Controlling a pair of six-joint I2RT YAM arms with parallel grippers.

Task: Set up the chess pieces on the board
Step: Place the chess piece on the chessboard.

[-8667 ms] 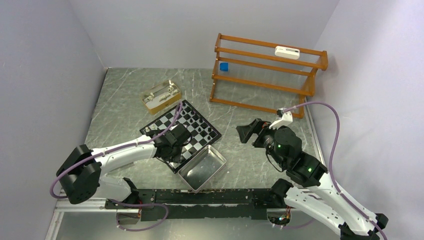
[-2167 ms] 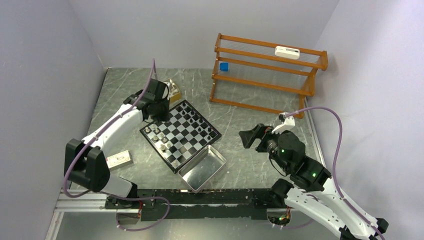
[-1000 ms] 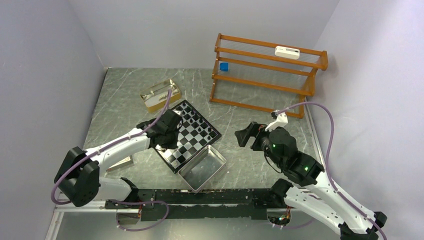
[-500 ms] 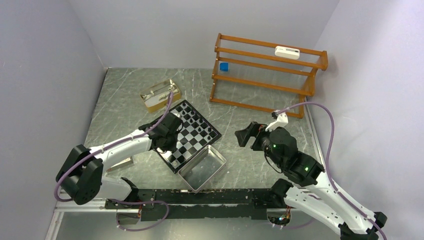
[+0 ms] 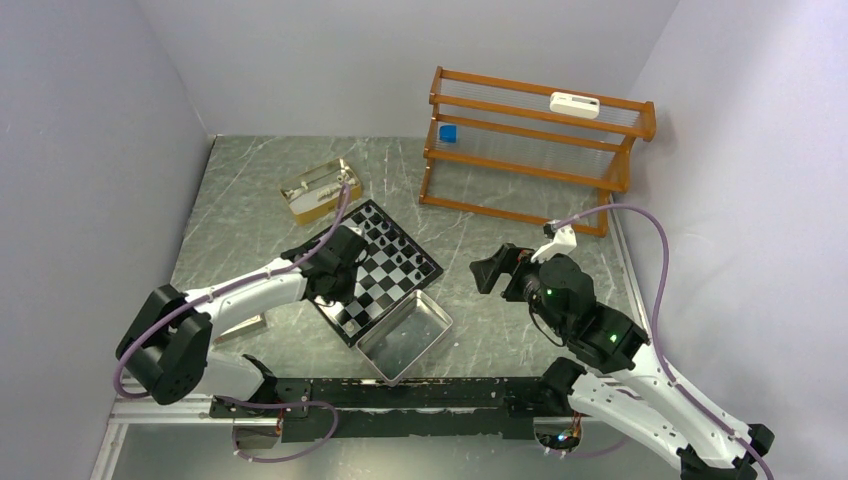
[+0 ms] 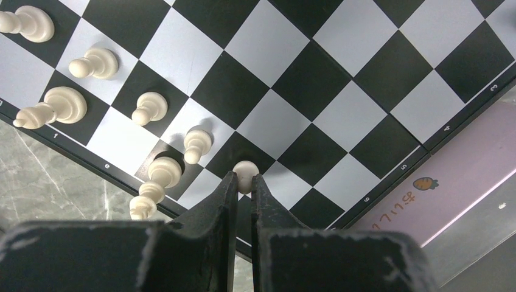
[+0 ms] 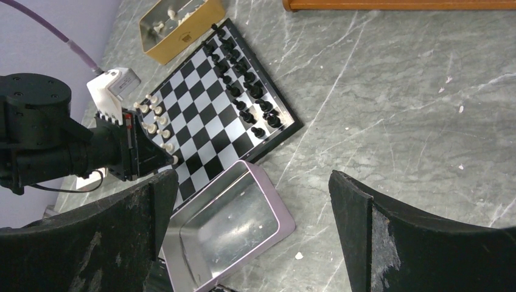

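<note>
The checkered board (image 5: pixel 385 275) lies mid-table, also in the left wrist view (image 6: pixel 341 115) and the right wrist view (image 7: pixel 210 131). Black pieces (image 7: pixel 246 91) line its far side. Several cream pieces (image 6: pixel 149 107) stand along its near-left edge. My left gripper (image 6: pixel 244 177) is shut on a cream pawn (image 6: pixel 246 174), holding it just over a square near the board's edge; it is above the board's left half in the top view (image 5: pixel 335 275). My right gripper (image 5: pixel 492 272) is open and empty, right of the board, above the table (image 7: pixel 389 121).
A shiny metal tray (image 5: pixel 405 335) touches the board's near corner. A gold box (image 5: pixel 320 190) holding more cream pieces sits behind the board. A wooden rack (image 5: pixel 530 150) stands at the back right. A small flat card (image 5: pixel 243 327) lies left of the board.
My left arm swung from the gold box back over the board's left half and has lowered slightly there. My right arm has stayed still.
</note>
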